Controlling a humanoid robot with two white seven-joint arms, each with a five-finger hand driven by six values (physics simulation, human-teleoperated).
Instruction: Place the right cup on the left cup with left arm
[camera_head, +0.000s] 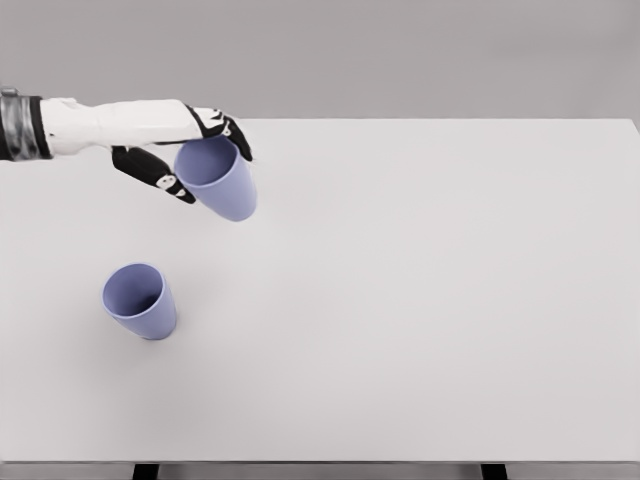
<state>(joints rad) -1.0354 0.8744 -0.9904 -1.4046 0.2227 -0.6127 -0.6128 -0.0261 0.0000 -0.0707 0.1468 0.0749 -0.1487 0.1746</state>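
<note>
As you look across the white worktop (420, 300) from its near edge, you first meet one lavender cup (140, 300) standing on its base toward the near left corner, its open mouth facing up and tipped slightly toward you by the view. Beyond it, closer to the far left corner, you see the second lavender cup (218, 178) held clear of the surface, its mouth tilted up and to the left and its base pointing down and to the right. Your left hand (185, 150) is clasped around this cup at the rim end: dark fingers (235, 135) curl over the far side of the rim, and the thumb (160, 178) presses the near side. The white forearm reaches in from the left edge of the worktop. The two cups are well apart.
</note>
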